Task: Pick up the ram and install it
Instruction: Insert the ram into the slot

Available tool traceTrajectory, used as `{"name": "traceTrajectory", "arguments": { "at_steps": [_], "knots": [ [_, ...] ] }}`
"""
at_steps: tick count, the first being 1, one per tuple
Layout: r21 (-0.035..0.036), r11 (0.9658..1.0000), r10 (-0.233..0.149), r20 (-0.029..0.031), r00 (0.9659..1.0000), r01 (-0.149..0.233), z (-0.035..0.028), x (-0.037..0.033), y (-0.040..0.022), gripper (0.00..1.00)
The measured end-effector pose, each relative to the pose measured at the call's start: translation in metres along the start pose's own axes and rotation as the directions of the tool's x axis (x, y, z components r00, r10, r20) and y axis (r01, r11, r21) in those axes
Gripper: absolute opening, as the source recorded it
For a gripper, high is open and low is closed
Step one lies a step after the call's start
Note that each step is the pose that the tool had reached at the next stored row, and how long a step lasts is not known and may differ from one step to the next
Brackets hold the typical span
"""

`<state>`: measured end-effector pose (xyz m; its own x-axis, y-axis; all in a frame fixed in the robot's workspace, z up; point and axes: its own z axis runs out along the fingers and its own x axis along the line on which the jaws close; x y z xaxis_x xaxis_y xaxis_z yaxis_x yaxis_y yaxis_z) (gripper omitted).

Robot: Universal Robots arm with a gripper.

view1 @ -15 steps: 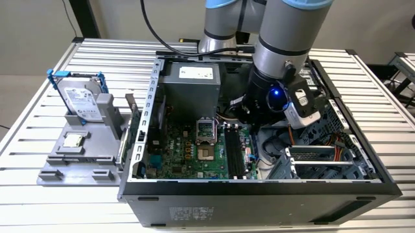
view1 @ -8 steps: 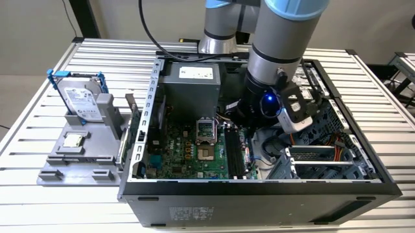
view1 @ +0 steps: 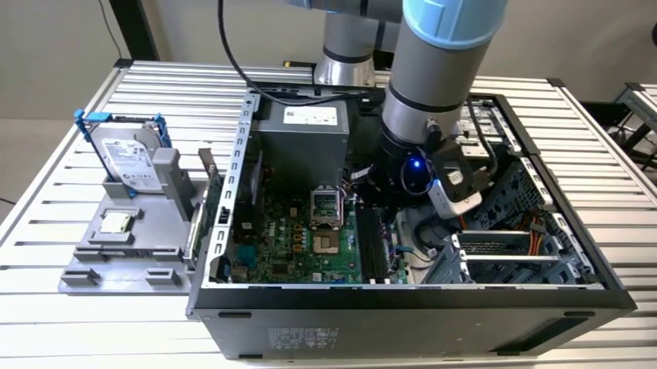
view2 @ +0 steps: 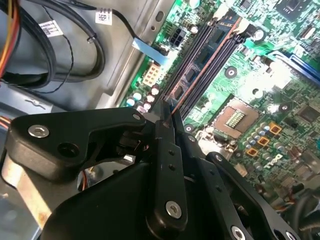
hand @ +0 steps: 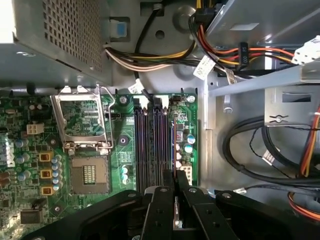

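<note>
A grey and light-blue robot arm [view1: 436, 69] reaches down into an open black desktop computer case [view1: 411, 307] that lies on its side on a ribbed silver metal worktop [view1: 61, 323]. Inside the case, a green motherboard [view1: 298, 242] lies flat, with a silver open processor socket [hand: 82, 117] and a set of long black plastic memory slots [hand: 152, 145] running side by side.

In both wrist views, the black gripper [hand: 175, 200] hangs just above the near end of the memory slots, its two fingers [hand: 161, 210] drawn in narrow. Between them sits a thin upright edge, which appears to be the ram [hand: 176, 212], a narrow circuit-board stick seen end-on; little of it can be made out. In the second wrist view, that thin edge [view2: 168, 107] lines up with the slots beyond it.

On the exterior view's left, beside the case, a grey plastic holder [view1: 128, 250] stands on the worktop, carrying an upright silver hard drive in a blue frame [view1: 128, 157].
</note>
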<state>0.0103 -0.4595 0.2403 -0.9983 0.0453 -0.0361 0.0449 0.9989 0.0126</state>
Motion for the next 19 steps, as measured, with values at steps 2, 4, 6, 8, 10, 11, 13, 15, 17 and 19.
{"name": "traceTrajectory", "arguments": {
  "at_steps": [2,4,6,8,10,11,13,15,17,19],
  "knots": [
    [0.0002,1.0000,0.000,-0.0001,1.0000,0.000,0.0035,0.0002,0.0012,0.00],
    [0.0000,1.0000,-0.002,-0.0001,1.0000,0.002,0.0072,0.0004,0.0020,0.00],
    [-0.0002,1.0000,-0.007,-0.0001,1.0000,0.007,0.0090,0.0006,0.0021,0.00],
    [-0.0005,0.9999,-0.017,-0.0003,0.9999,0.017,0.0106,0.0009,0.0020,0.00],
    [-0.0008,0.9996,-0.029,-0.0004,0.9996,0.029,0.0121,0.0012,0.0020,0.00],
    [-0.0009,0.9995,-0.032,-0.0004,0.9995,0.032,0.0132,0.0014,0.0021,0.00],
    [-0.0007,0.9995,-0.033,-0.0005,0.9995,0.033,0.0154,0.0015,0.0029,0.00],
    [-0.0007,0.9995,-0.033,-0.0004,0.9995,0.033,0.0183,0.0018,0.0046,0.00],
    [-0.0005,0.9995,-0.033,-0.0005,0.9995,0.033,0.0189,0.0017,0.0051,0.00],
    [-0.0001,0.9995,-0.033,-0.0006,0.9995,0.033,0.0189,0.0017,0.0051,0.00]
  ]
}}
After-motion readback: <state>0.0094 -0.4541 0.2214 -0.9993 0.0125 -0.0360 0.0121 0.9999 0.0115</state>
